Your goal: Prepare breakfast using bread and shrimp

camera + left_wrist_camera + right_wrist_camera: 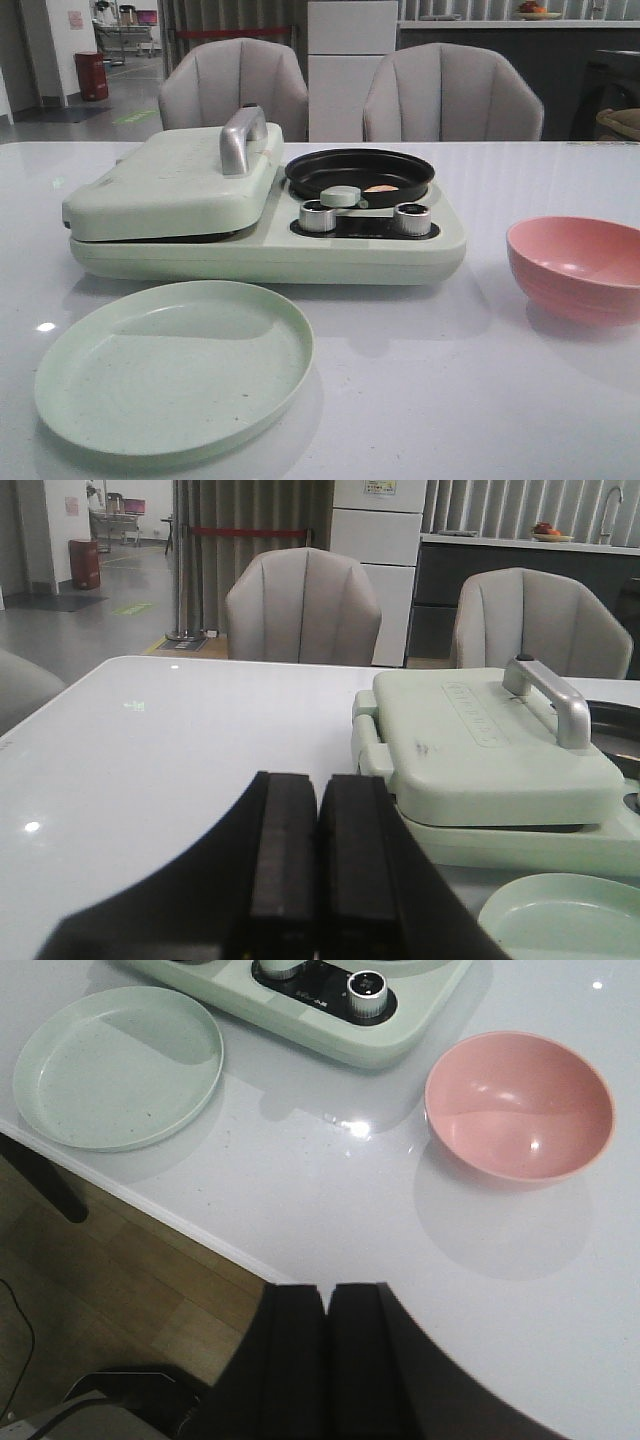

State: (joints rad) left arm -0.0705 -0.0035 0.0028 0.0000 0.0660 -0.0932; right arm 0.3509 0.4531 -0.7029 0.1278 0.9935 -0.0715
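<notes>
Resting mid-frame on the white worktop (420, 400): pale green breakfast maker (270, 240), lid down. Orange-pink shrimp (380, 187) in its black round pan (360, 172), orientation unclear. Left pincer (318, 880) and right pincer (327, 1360) clenched, empty. Bare worktop between green round plate (175, 370) and pink bowl (575, 265).

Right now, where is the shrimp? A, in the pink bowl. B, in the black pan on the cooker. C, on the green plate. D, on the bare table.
B: the front view shows an orange-pink shrimp lying in the black pan, while the pink bowl and green plate hold nothing.
</notes>
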